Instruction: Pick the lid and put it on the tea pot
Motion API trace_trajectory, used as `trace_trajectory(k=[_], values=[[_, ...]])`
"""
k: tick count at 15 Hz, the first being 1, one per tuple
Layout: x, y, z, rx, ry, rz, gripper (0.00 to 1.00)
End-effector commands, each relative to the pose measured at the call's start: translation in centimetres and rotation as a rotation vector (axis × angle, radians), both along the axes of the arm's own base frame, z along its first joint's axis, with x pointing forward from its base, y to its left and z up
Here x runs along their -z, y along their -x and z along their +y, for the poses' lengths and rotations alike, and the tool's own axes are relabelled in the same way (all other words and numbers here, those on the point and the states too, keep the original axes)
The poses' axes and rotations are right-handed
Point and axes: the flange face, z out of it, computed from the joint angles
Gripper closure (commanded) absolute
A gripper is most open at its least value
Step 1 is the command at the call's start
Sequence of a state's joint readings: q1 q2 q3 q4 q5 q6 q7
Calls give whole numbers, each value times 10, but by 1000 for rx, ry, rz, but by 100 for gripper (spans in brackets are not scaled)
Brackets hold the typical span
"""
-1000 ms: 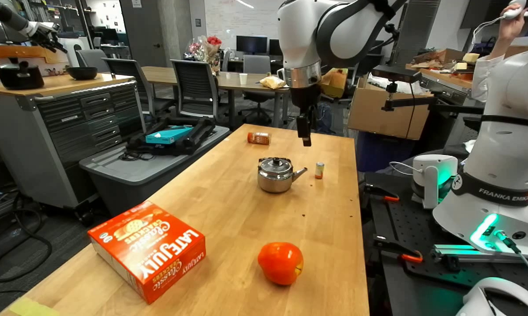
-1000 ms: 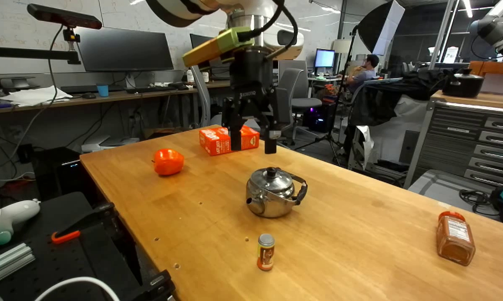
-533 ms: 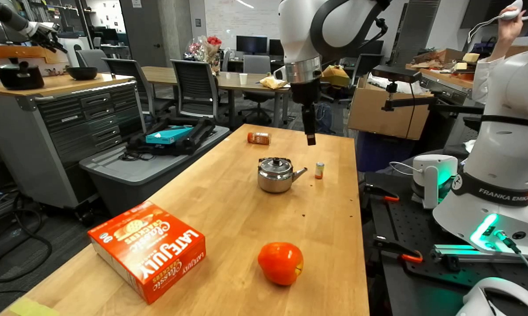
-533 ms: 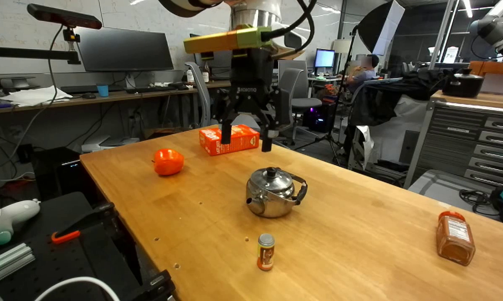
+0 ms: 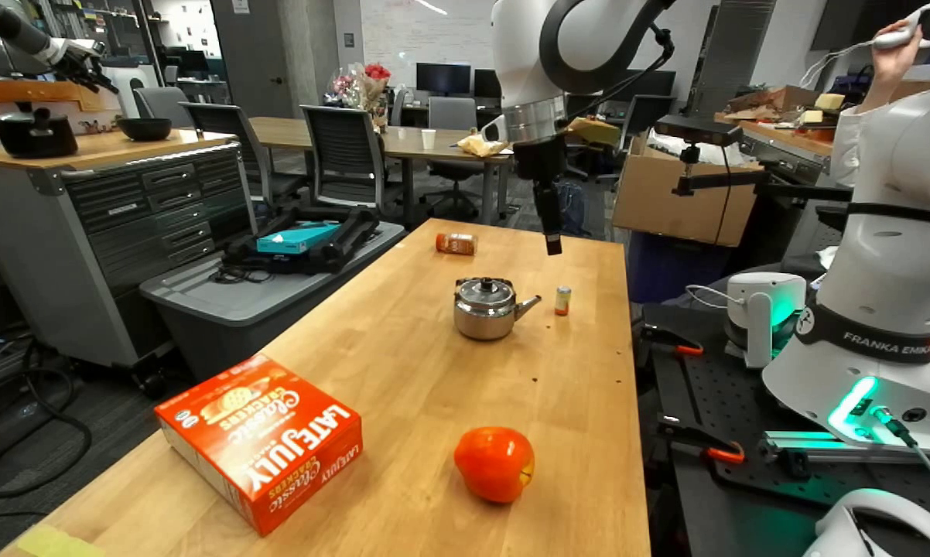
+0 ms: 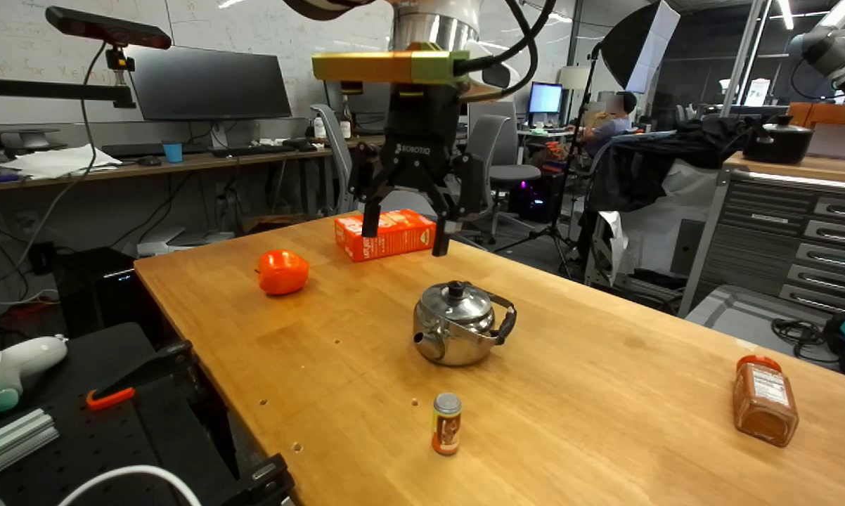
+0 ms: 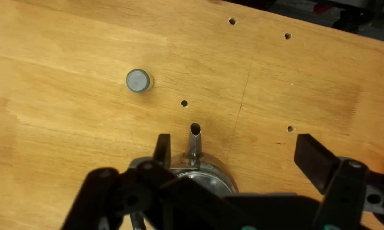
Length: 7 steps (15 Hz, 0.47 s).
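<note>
The lid (image 6: pixel 465 303) sits on the tea pot (image 6: pixel 458 349), its dark knob (image 6: pixel 456 289) upward, just below and right of the middle of the frame in an exterior view. There the spout (image 6: pixel 433 346) points to the lower left and the dark handle (image 6: pixel 507 325) leans down at the pot's right. The gripper (image 6: pixel 405 242) hangs higher in that frame, up and to the left of the lid and apart from it, its two fingers (image 6: pixel 371 219) spread wide. In the wrist view the spout shows between the fingers, nearer the one on the left of the frame, while the gripper itself hides part of the lid low in the frame. On the wooden table (image 6: pixel 591 407) a small canister (image 6: pixel 446 426) stands upright at the bottom centre of an exterior view, and a jar (image 6: pixel 765 402) lies on its side at the lower right. In both exterior views a red cracker box (image 5: pixel 260 441) and an orange-red fruit (image 5: pixel 494 464) lie well apart from the pot.
</note>
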State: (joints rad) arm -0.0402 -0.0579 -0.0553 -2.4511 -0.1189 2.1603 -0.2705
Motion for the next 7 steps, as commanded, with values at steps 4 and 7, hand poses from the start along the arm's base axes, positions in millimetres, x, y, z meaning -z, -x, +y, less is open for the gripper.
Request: trace_trajectory(k=[4,7], values=[[0,0,0,1,-3,2,0],[0,0,0,1,-3,4,0]])
